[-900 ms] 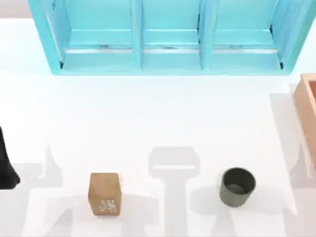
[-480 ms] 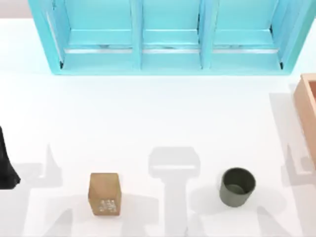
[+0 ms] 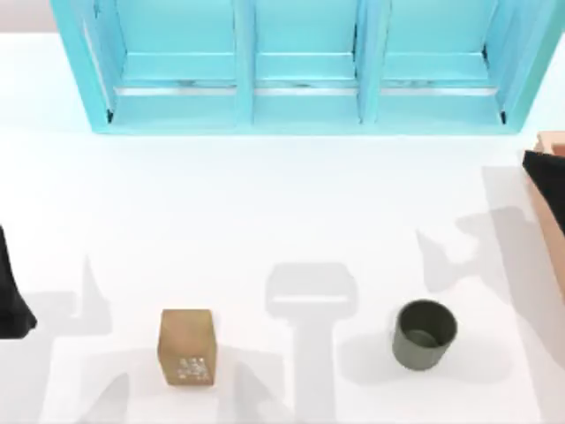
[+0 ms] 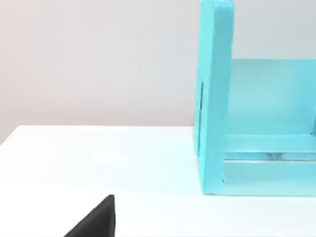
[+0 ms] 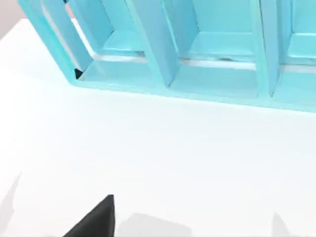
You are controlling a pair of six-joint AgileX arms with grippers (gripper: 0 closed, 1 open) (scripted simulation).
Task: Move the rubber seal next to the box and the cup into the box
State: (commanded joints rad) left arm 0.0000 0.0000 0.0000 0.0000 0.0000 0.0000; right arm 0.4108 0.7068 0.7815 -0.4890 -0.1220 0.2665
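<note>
The rubber seal point(image 3: 187, 346), a small tan-brown block with whitish marks on its front face, stands near the table's front left. The cup point(image 3: 425, 333), dark olive-grey and upright, stands near the front right, well apart from the block. The box point(image 3: 553, 141) shows as a salmon-tan wall cut off by the right edge. A dark tip of my right arm point(image 3: 542, 168) reaches in over that wall, far behind the cup. My left arm point(image 3: 9, 291) is a dark shape at the left edge, left of the block. A black gripper part point(image 4: 96, 222) shows low in the left wrist view.
A wide turquoise shelf unit point(image 3: 300, 66) with three open bays spans the back of the table. It also appears in the right wrist view as the shelf unit point(image 5: 197, 44). White tabletop lies between shelf, block and cup, crossed by grey arm shadows.
My right arm's dark tip has come into the top view at the right edge over the box wall, and its shadow has shifted toward the back. Block, cup and left arm have not moved.
</note>
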